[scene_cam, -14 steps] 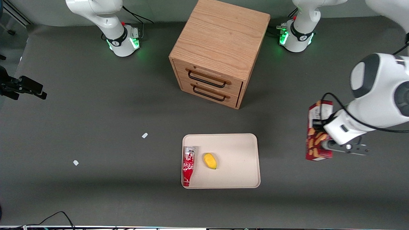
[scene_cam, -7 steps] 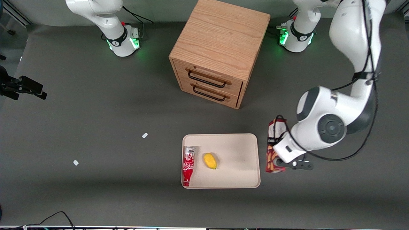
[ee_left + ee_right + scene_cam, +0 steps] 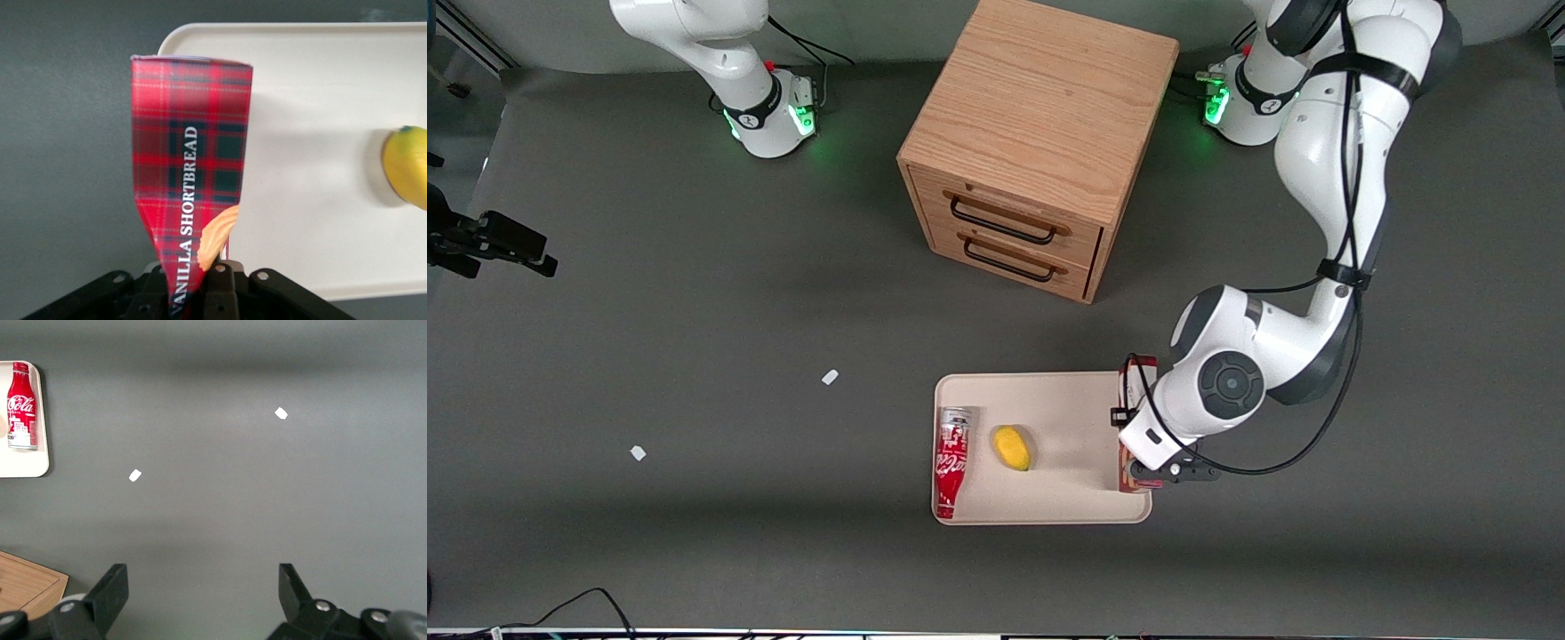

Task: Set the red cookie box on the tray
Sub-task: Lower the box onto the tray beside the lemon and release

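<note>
Most of the red cookie box [image 3: 1128, 427] is hidden in the front view under the working arm's white wrist; only a thin red strip shows along the tray's edge nearest the working arm. The wrist view shows its tartan side [image 3: 191, 167] with the words VANILLA SHORTBREAD and part of a cookie picture, but the box's lower end is cut off among the black gripper parts. The gripper [image 3: 200, 287] is clamped on that pinched lower end, the carton visibly squeezed narrow there. In the front view the gripper [image 3: 1149, 471] sits about midway along the tray's side edge, toward the working arm's end of the table.

The beige tray [image 3: 1049, 511] lies nearer the front camera than the wooden drawer cabinet [image 3: 1040, 133], which has 2 shut drawers with dark handles. On the tray lie a red-and-white soda bottle [image 3: 951, 462], lengthwise along the edge toward the parked arm's end, and a yellow mango-like fruit [image 3: 1011, 447] just beside it. The fruit [image 3: 405, 173] is cut off at the wrist view's frame. Both are well apart from the box. 2 small white scraps [image 3: 830, 377] [image 3: 638, 453] lie on the grey table toward the parked arm's end.

The box hangs over the tray's rim [image 3: 200, 30], partly above the tray and partly above the table.
</note>
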You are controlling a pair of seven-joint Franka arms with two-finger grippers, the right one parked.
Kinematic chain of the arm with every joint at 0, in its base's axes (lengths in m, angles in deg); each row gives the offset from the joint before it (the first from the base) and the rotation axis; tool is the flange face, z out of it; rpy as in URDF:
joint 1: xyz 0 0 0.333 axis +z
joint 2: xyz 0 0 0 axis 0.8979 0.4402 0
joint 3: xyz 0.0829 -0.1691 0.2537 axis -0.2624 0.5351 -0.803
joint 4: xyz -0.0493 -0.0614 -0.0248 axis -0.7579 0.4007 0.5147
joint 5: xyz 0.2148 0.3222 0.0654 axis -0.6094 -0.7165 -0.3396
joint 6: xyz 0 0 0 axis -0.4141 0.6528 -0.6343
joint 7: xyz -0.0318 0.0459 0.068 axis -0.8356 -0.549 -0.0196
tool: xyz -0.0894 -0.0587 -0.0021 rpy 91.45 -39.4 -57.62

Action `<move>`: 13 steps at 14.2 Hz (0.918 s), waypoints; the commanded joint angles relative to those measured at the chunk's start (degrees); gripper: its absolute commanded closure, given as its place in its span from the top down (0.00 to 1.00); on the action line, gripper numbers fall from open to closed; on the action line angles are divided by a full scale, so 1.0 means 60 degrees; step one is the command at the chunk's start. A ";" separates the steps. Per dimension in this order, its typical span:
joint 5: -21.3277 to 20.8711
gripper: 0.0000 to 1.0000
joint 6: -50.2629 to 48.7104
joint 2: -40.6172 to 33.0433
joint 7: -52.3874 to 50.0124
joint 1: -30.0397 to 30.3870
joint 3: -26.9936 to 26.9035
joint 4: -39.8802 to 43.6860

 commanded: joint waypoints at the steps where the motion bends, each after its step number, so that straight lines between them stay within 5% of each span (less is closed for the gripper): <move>1: -0.0183 0.00 0.0303 0.0457 -0.0742 -0.0297 -0.0229 0.0464; 4: -0.0270 0.00 0.0437 0.0575 -0.0788 -0.0371 -0.0244 0.0435; 6: -0.0664 1.00 0.0495 0.0546 -0.0788 -0.0371 -0.0259 0.0362; 13: -0.0579 1.00 0.0438 -0.0344 -0.1609 -0.0255 -0.0244 0.0362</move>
